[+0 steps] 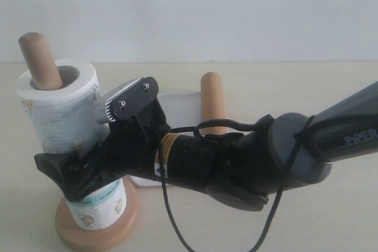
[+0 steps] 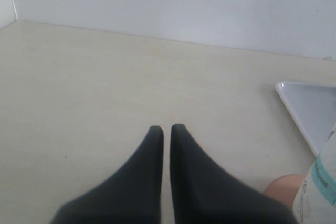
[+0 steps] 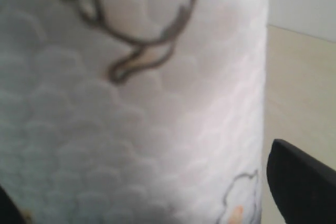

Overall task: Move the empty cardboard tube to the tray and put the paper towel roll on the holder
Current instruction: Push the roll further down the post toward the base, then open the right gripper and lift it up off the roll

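The paper towel roll (image 1: 59, 110), white with small cartoon prints, stands upright on the holder (image 1: 100, 234), and the dowel tip (image 1: 40, 60) pokes out of its core. My right gripper (image 1: 77, 140) straddles the roll from the side. Embossed paper (image 3: 136, 103) fills the right wrist view, and a thin gap shows between the roll and the one black finger (image 3: 299, 182) in clear view, so the jaws stand open. The empty cardboard tube (image 1: 212, 101) lies on the white tray (image 1: 180, 101) behind my right arm. My left gripper (image 2: 166, 128) is shut and empty above bare table.
The right arm and its black cable (image 1: 171, 216) stretch across the front of the table from the right. A pale wall closes the far side. In the left wrist view a tray corner (image 2: 310, 108), the holder's base (image 2: 283, 187) and the roll's teal band (image 2: 321, 179) show at one edge.
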Tool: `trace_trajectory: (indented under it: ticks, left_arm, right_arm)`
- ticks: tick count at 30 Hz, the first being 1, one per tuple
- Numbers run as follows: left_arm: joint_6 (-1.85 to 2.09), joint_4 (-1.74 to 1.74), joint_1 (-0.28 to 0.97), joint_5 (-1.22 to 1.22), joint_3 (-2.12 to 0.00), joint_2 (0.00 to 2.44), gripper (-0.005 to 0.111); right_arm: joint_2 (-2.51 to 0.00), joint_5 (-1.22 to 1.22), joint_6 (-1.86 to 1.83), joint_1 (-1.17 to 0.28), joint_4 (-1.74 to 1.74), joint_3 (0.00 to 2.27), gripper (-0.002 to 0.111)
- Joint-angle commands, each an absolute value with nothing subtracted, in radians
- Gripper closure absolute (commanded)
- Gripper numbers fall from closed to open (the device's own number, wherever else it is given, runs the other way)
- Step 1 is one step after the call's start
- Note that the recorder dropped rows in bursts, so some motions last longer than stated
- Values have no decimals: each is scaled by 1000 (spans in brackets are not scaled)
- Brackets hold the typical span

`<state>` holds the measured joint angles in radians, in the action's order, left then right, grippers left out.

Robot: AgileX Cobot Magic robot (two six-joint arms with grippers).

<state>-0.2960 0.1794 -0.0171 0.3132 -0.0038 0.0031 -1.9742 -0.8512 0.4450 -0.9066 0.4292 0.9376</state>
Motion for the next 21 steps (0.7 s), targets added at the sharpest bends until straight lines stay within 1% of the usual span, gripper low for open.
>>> trace_trajectory:
  ticks: [1, 9, 15, 21]
  left_arm:
    - [-294, 176, -20, 314, 0, 0, 103]
    - [-294, 176, -20, 314, 0, 0, 103]
    - [-294, 176, -20, 314, 0, 0, 103]
    - [-294, 176, -20, 314, 0, 0, 103]
  right_arm:
    - [-1963, -861, 435, -906, 424, 941, 3]
    - [-1945, -892, 437, -906, 428, 941, 3]
    - [-1851, -779, 454, -906, 440, 941, 3]
    - [-1777, -767, 528, -906, 509, 941, 3]
